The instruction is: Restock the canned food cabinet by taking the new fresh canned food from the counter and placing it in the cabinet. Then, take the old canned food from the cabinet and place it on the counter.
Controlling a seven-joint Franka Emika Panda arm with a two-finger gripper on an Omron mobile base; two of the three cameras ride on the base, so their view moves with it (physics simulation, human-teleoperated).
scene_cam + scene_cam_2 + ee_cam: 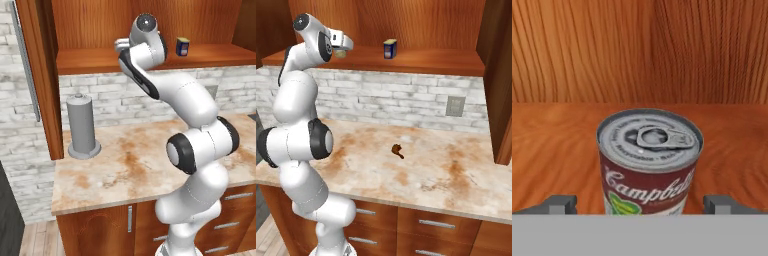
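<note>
Open claw lined up on the old can in the cabinet

In the hand view the old canned food [648, 162] is seen upright at centre frame, straight ahead between the spread fingertips [559, 204] of the gripper [643, 205], which grasps nothing. Two cans are counted on the cabinet [100, 60] shelf: this one and the new fresh canned food [182, 46], at upper right of the left base view.

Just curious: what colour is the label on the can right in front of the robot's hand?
Dark red with white script, over white and green, on the can; the hand view shows it best.
</note>
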